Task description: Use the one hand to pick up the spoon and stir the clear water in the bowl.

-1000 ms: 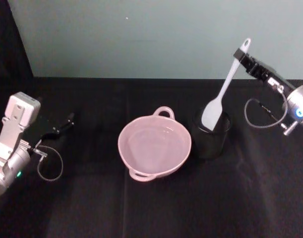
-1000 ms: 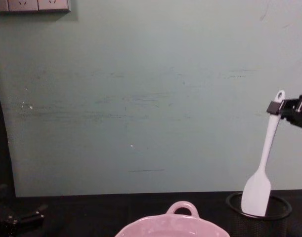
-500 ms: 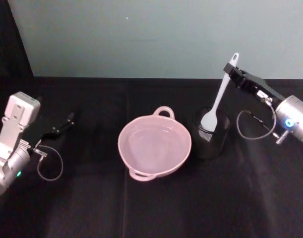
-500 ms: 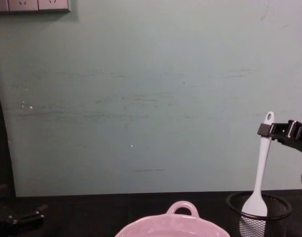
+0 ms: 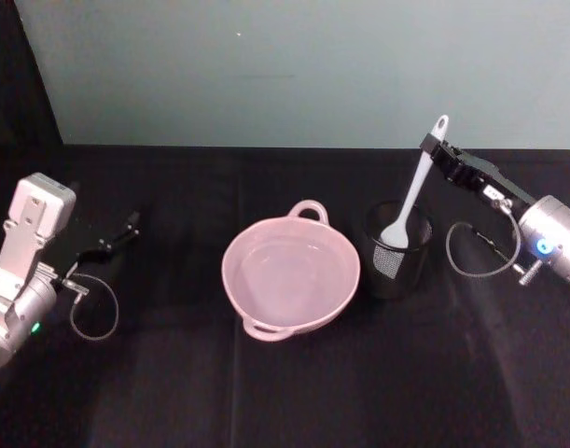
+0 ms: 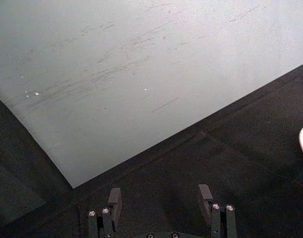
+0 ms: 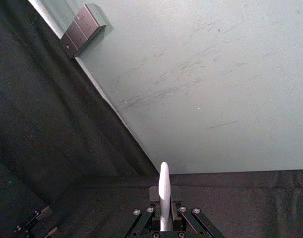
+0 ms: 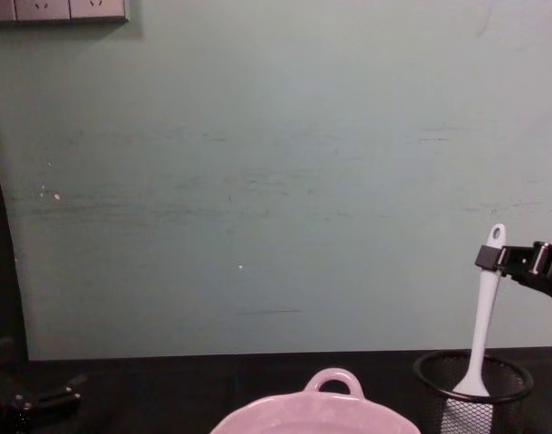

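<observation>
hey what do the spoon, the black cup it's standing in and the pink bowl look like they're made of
The spoon looks like plastic: white, slightly see-through, smooth, thin-handled. The black cup looks like wire mesh, probably metal: a fine grid shows in its wall and the spoon head shows through it. The pink bowl has a glossy, even, thick-rimmed look, so glazed ceramic or hard plastic; I can't tell which.

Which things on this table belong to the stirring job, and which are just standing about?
Belong to the job:
- spoon, head down in the cup
- pink bowl holding the water
- right gripper, shut on the spoon handle
- black wire-mesh cup, right of the bowl

Standing about:
- left gripper, open, resting at the table's left
- wall sockets
</observation>
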